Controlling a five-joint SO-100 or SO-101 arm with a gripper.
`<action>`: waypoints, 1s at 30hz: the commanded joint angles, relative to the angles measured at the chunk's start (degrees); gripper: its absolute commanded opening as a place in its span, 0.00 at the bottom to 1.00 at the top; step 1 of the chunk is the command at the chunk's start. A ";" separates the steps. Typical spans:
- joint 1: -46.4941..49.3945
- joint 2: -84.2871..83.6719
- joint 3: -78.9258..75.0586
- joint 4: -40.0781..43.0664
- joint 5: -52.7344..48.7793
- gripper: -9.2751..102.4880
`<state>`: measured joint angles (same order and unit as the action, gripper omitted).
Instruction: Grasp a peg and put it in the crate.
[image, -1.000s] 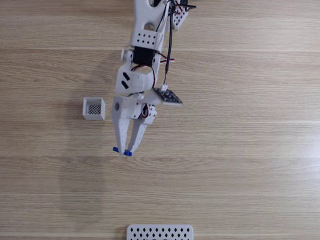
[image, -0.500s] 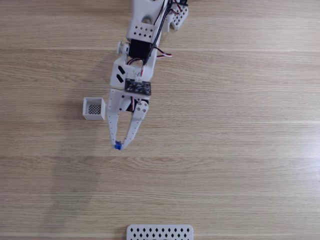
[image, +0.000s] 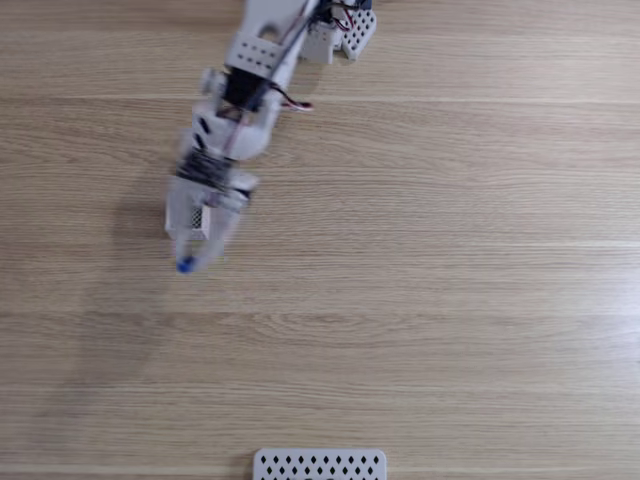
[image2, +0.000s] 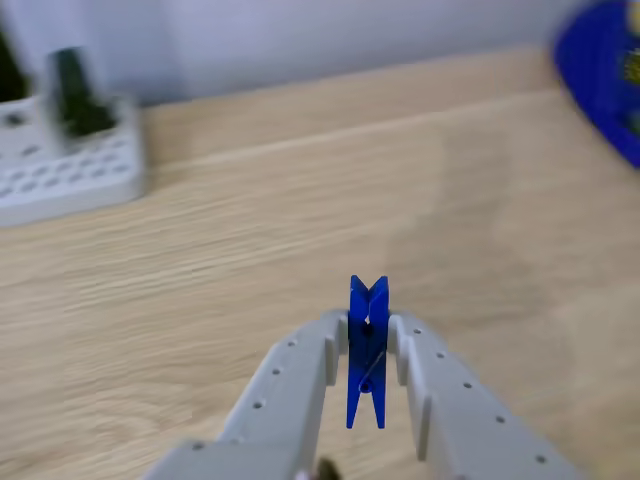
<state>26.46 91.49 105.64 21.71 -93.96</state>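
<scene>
Here, nearest the lens in the other view, the gripper (image2: 368, 350) was clamped on the peg (image2: 367, 352), its two pale fingers (image2: 300, 385) pressing the blue clothespin from either side about the middle of its length. The peg stood upright between them, its notched top rising above the fingertips and its lower legs hanging below. It looked a light, stiff plastic thing, smooth-sided and likely to twist or slip if pinched near an end, so the mid-body hold seemed the sound one; squeezing across the flat faces should keep it from pivoting. Whether the spring end was pressed open could not be told.

Beyond the peg lay bare wooden table (image2: 250, 220), and at the far left a blurred white perforated block (image2: 70, 170) with something dark standing in it; a blue shape (image2: 600, 80) sat smeared at the far right.

In the fixed view from above, the gripper (image: 186, 262) showed blurred with motion, a blue speck of the peg (image: 185, 265) at its tip. The arm lay over where a white corner of the crate (image: 172, 222) peeped out, so the crate was mostly covered and the peg's tip sat just below it in the picture. By my judgement the carry was nearly at the drop point. The flat panel (image: 319, 465) with diamond holes lay well apart at the bottom edge.
</scene>
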 joint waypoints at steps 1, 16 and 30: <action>3.08 9.76 -0.97 -4.83 1.58 0.07; 10.37 15.73 22.59 -22.50 1.23 0.07; 7.65 27.95 43.15 -29.53 1.32 0.07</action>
<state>34.72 114.26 149.68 -5.89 -93.08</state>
